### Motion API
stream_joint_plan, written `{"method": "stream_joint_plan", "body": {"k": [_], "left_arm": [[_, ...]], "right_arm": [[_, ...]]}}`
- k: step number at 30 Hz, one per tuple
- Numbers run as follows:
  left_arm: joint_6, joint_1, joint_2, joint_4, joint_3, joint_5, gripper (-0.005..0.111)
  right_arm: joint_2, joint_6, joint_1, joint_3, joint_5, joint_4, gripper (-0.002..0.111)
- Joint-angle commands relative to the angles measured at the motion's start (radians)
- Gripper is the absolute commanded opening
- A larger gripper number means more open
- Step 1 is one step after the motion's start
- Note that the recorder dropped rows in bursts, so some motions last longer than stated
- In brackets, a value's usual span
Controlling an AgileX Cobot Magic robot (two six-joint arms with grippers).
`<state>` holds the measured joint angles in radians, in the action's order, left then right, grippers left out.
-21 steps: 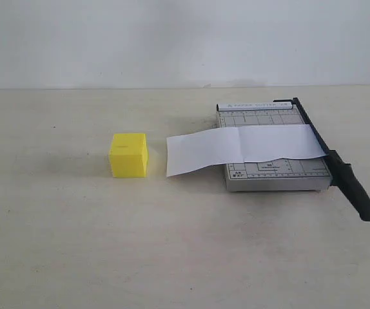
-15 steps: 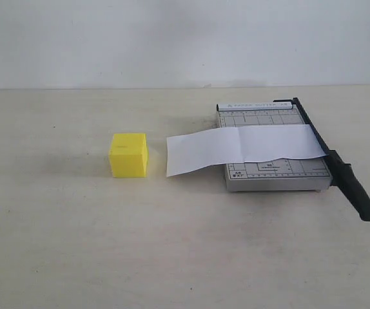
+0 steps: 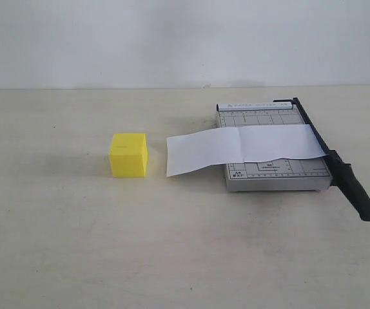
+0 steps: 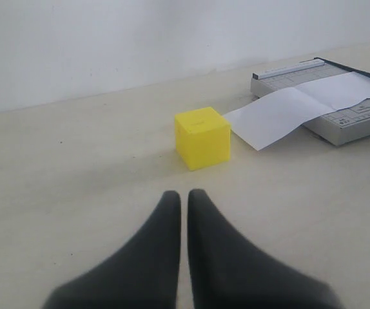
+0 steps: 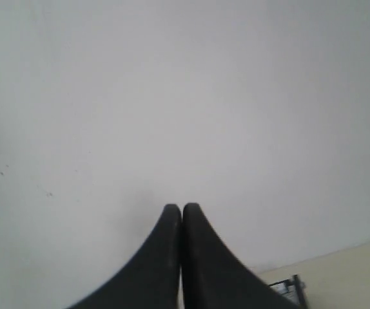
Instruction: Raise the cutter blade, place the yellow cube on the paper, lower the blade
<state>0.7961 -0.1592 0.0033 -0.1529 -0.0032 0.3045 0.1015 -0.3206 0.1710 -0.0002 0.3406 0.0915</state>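
change: only the right tool has moved since a moment ago | left tool (image 4: 184, 196) closed tight, empty, short of the yellow cube (image 3: 128, 154); right tool (image 5: 182, 209) likewise | cube on the bench (image 3: 172, 251) just beside the paper (image 3: 236, 148); cutter blade (image 3: 341, 172) down | task: judged not begun

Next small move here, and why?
Probably open the right gripper and bring it toward the cutter blade handle. The blade lies flat, the gripper is shut and facing the wall, and the yellow cube stands beside the paper, not on it.
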Motion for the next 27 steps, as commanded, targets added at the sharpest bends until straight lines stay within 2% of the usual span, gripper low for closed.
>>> {"method": "stream_joint_plan", "body": {"k": [1, 7, 9, 11, 13, 17, 18, 23, 27], "left_arm": [[-0.002, -0.001, -0.003, 0.000, 0.003, -0.013, 0.004], [-0.002, -0.001, -0.003, 0.000, 0.003, -0.013, 0.004], [-0.002, -0.001, -0.003, 0.000, 0.003, -0.013, 0.004], [-0.002, -0.001, -0.003, 0.000, 0.003, -0.013, 0.004], [-0.002, -0.001, -0.003, 0.000, 0.003, -0.013, 0.004], [-0.002, -0.001, -0.003, 0.000, 0.003, -0.013, 0.004], [-0.002, -0.001, -0.003, 0.000, 0.003, -0.013, 0.004], [-0.002, -0.001, -0.003, 0.000, 0.003, -0.013, 0.004], [-0.002, -0.001, -0.003, 0.000, 0.003, -0.013, 0.004]], "right_arm": [[-0.004, -0.167, 0.004, 0.000, 0.018, 0.003, 0.000], [-0.004, -0.133, 0.004, 0.000, -0.001, -0.006, 0.000], [0.003, -0.125, 0.004, -0.043, -0.180, -0.016, 0.000], [0.024, -0.023, 0.004, -0.122, -0.382, -0.036, 0.005], [0.064, 0.064, 0.002, -0.212, -0.517, -0.053, 0.019], [0.197, 0.135, -0.001, -0.383, -0.652, -0.116, 0.061], [0.246, 0.128, -0.001, -0.429, -0.703, -0.146, 0.065], [0.529, 0.143, -0.001, -0.618, -0.949, -0.246, 0.065], [0.797, 0.182, -0.001, -0.732, -1.015, -0.243, 0.065]]}}
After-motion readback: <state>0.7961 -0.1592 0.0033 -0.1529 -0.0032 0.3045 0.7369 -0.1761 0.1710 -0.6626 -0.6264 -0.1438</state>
